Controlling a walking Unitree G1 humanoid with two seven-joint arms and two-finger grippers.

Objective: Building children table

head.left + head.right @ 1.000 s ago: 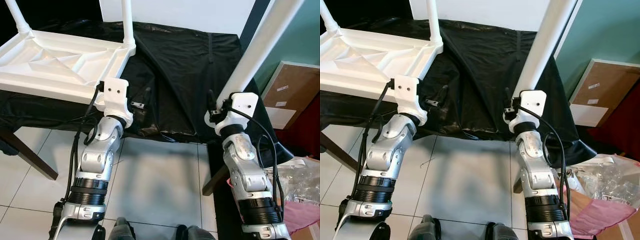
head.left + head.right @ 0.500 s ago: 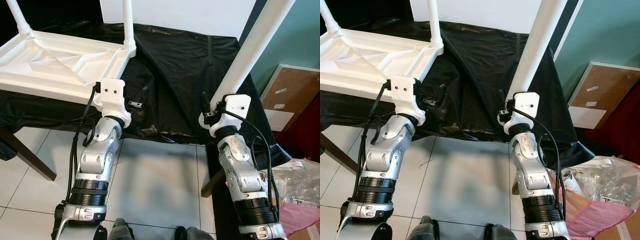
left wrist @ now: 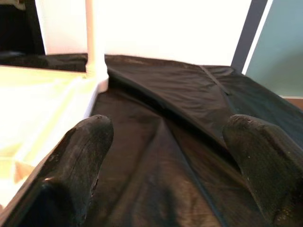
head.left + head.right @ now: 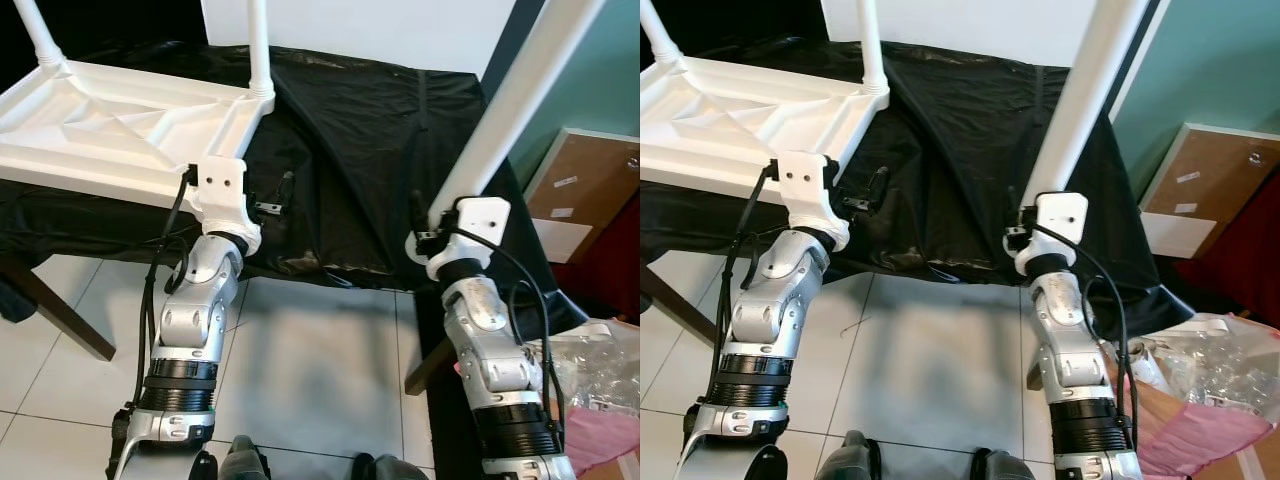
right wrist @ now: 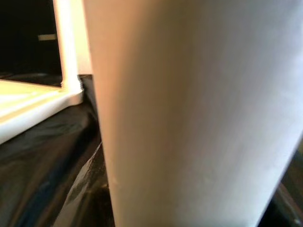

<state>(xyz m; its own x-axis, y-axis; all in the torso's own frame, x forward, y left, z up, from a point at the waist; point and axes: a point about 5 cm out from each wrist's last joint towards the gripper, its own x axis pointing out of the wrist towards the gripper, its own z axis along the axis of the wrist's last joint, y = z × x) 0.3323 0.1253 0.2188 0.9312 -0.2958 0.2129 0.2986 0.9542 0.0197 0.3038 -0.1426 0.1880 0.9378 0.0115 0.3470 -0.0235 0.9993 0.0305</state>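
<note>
We hold a white table leg (image 4: 515,100) in our right gripper (image 4: 437,225), its fingers closed around the lower end, leg tilting up to the far right. The upturned white tabletop (image 4: 120,125) lies far left on the black sheet (image 4: 370,150), two legs already standing. We judge the leg should be swung upright over a free near corner before seating. The left wrist view shows our left gripper (image 3: 165,156) wide open, empty, beside the tabletop edge.

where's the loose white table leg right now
The loose white table leg is held tilted in the right gripper on the robot's right, over the black cloth, apart from the upturned white tabletop on the left.
</note>
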